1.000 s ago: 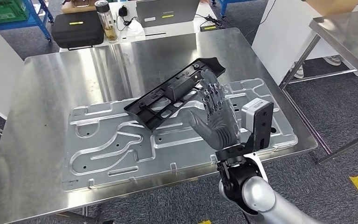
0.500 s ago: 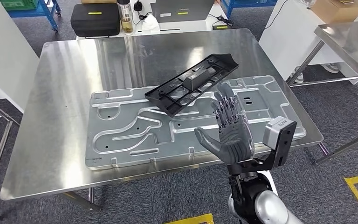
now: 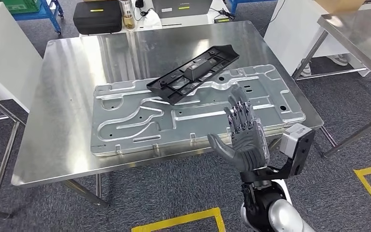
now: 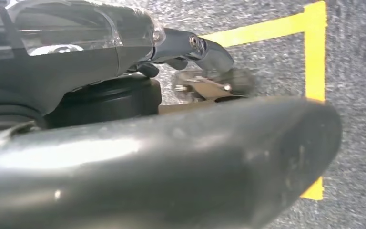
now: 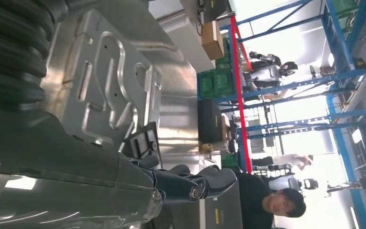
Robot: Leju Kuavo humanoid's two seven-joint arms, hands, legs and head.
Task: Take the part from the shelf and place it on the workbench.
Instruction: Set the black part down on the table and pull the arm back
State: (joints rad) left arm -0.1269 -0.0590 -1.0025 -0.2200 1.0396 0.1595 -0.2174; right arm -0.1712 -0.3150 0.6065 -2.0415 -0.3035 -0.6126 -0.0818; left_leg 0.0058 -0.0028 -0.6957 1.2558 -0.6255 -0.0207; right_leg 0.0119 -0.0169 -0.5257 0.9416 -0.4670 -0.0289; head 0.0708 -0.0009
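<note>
The long black plastic part (image 3: 193, 73) lies slantwise on the far side of the embossed metal plate (image 3: 140, 121), which rests on the steel workbench (image 3: 67, 96). My right hand (image 3: 244, 137) hovers over the workbench's near edge, palm away from me and fingers spread, empty and well short of the part. The right wrist view looks past its dark fingers (image 5: 190, 183) to the plate (image 5: 100, 71) and one end of the part (image 5: 143, 143). My left hand (image 4: 147, 157) hangs over the carpet with its thumb apart from its fingers, holding nothing.
A black case (image 3: 98, 17) and a bottle (image 3: 128, 14) stand beyond the far edge. A second steel table (image 3: 357, 34) is at the right and a white panel (image 3: 0, 63) at the left. Yellow floor tape (image 3: 183, 220) lies before me. A person (image 5: 271, 200) stands beyond the bench.
My right hand has drawn back toward me with spread fingers. The part still lies on the plate. The whole picture has shifted as the camera moved back.
</note>
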